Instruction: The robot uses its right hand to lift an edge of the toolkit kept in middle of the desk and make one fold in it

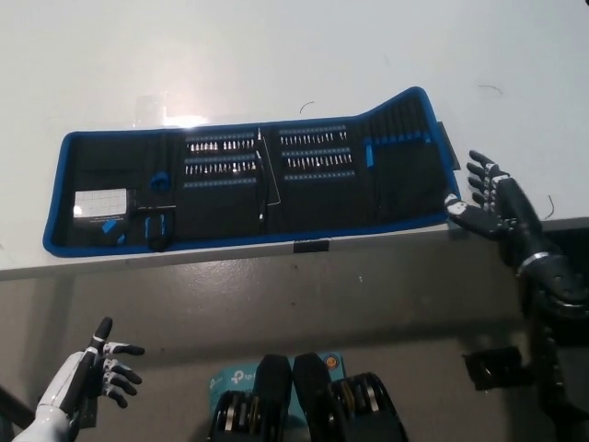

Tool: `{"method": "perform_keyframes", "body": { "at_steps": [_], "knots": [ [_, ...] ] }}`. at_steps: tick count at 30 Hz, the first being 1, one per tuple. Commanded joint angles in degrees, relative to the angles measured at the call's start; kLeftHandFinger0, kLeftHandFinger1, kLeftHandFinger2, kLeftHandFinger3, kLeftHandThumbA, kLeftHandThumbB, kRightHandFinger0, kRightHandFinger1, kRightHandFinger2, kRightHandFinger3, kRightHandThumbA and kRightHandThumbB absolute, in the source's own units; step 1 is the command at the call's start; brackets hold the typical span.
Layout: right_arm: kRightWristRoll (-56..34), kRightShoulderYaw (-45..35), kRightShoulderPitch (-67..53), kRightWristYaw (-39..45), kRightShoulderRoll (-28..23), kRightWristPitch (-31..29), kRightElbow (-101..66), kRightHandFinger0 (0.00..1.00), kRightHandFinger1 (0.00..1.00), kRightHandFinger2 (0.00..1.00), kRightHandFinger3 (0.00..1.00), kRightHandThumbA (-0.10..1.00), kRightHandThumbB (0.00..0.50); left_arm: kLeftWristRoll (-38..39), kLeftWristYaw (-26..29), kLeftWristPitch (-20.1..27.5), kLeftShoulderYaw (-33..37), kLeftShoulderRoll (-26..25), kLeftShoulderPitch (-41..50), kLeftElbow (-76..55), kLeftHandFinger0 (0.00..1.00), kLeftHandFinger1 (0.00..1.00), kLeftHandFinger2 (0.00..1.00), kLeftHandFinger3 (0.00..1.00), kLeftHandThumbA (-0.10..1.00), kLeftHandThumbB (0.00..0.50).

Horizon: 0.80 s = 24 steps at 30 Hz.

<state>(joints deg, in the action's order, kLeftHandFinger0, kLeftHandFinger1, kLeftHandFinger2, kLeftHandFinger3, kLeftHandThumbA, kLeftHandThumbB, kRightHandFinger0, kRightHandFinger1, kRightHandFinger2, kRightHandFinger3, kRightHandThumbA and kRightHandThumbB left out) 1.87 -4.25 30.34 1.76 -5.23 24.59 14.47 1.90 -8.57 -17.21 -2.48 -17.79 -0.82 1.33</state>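
Unfolded toolkit (248, 189) on white desk (276, 55), open right hand (488, 204) beside, open left hand (97, 368) low.

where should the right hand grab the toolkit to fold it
Grip the toolkit by its right end flap, coming from the right. That end already curls up off the desk, and the open right hand is just beside it. The left hand rests low.

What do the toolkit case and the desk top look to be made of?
Toolkit: likely soft black fabric with blue edging, since its right end lies raised and curved. Desk: smooth, hard white surface, perhaps laminate; a glare spot shows a slight sheen.
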Motion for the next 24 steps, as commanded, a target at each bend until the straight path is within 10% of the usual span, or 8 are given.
{"method": "perform_keyframes", "body": {
  "at_steps": [1,6,16,19,24],
  "knots": [
    [1.0,-0.3,3.4,-4.7,2.7,-3.0,1.3,1.0,1.0,1.0,1.0,0.42,0.308,-0.1,-0.6,1.1,0.0,-0.4,-0.1,-1.8,0.35,0.37,0.35,0.54,1.0,0.5],
    [1.7,0.3,3.2,-7.0,5.7,-3.7,1.2,0.87,0.97,1.0,1.0,0.37,0.297,0.3,-0.8,1.6,0.0,-0.3,0.1,-1.8,0.35,0.38,0.37,0.56,1.0,0.5],
    [1.9,0.8,2.2,-8.8,9.3,-3.7,2.0,1.0,1.0,1.0,1.0,0.33,0.292,0.1,-1.2,1.4,0.5,-0.1,0.2,-1.5,0.35,0.38,0.37,0.56,1.0,0.5],
    [2.1,1.1,1.5,-9.1,9.6,-3.8,2.0,0.86,0.92,1.0,1.0,0.32,0.274,0.0,-1.3,1.1,0.6,-0.3,-0.2,-1.6,0.35,0.39,0.38,0.57,1.0,0.5],
    [0.3,-0.5,0.5,-10.1,10.5,-5.6,2.6,0.3,0.32,0.39,1.0,0.15,0.22,0.0,-1.8,0.6,0.7,-0.6,-0.8,-1.7,0.36,0.39,0.38,0.58,1.0,0.5]
  ]
}}
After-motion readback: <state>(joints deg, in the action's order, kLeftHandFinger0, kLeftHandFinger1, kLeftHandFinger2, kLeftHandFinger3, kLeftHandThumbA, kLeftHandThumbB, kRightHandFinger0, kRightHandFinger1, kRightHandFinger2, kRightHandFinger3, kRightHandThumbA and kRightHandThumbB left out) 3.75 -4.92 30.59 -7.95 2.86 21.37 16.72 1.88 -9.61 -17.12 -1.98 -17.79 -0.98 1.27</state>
